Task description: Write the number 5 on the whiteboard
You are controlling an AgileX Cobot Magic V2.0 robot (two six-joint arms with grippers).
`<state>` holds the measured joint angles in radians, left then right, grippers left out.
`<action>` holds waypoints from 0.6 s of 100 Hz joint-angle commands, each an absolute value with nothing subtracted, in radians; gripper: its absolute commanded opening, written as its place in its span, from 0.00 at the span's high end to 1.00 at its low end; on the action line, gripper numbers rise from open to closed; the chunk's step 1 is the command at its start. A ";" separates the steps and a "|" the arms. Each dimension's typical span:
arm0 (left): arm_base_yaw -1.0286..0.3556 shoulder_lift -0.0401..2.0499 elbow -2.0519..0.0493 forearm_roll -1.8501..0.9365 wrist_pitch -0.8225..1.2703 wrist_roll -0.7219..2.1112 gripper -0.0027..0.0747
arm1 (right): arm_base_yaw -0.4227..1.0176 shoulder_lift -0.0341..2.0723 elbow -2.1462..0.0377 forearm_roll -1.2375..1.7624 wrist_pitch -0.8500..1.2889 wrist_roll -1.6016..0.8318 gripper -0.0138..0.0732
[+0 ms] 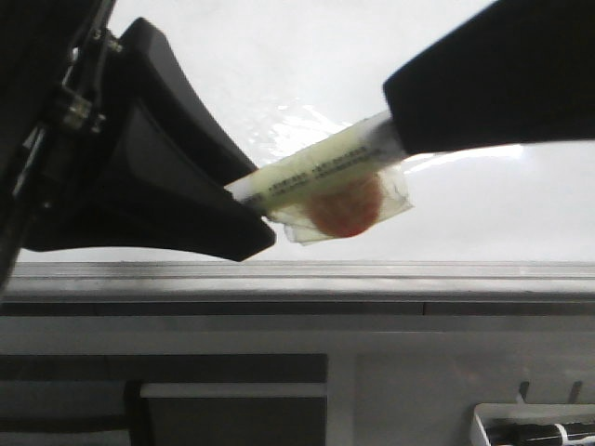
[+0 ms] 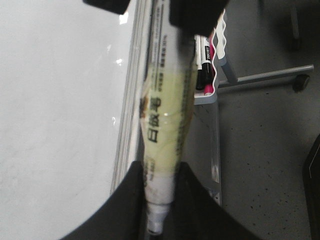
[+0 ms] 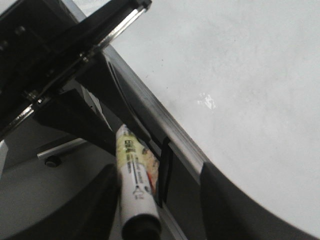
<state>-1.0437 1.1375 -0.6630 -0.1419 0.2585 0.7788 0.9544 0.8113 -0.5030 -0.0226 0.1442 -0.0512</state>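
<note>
**Marker shared between two hands, board still blank**

No stroke of the number 5 shows anywhere on the whiteboard (image 1: 521,204); as far as these views reach, the writing looks not yet begun. The marker (image 1: 311,172), pale yellow with a clear wrapper hanging off it, bridges both hands. The left hand (image 2: 159,200) pinches one end between its fingers; the right hand (image 3: 137,200) is still open around the other. The whiteboard lies just beyond both hands, its grey edge rail (image 3: 165,130) beside the marker.
</note>
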 commanded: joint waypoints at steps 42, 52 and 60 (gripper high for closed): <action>-1.054 1.114 -0.721 -0.202 0.183 0.777 0.99 | 1.036 0.874 -0.537 -0.042 0.000 -0.062 0.46; -1.054 1.114 -0.721 -0.204 0.195 0.777 0.99 | 1.036 0.877 -0.537 -0.042 -0.028 -0.062 0.46; -1.058 1.114 -0.721 -0.215 0.196 0.777 0.99 | 1.036 0.877 -0.537 -0.042 -0.044 -0.062 0.46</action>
<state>-1.0437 1.1368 -0.6828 -0.1861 0.2675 0.7795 1.0338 0.8793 -0.5030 -0.0301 0.0715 -0.0512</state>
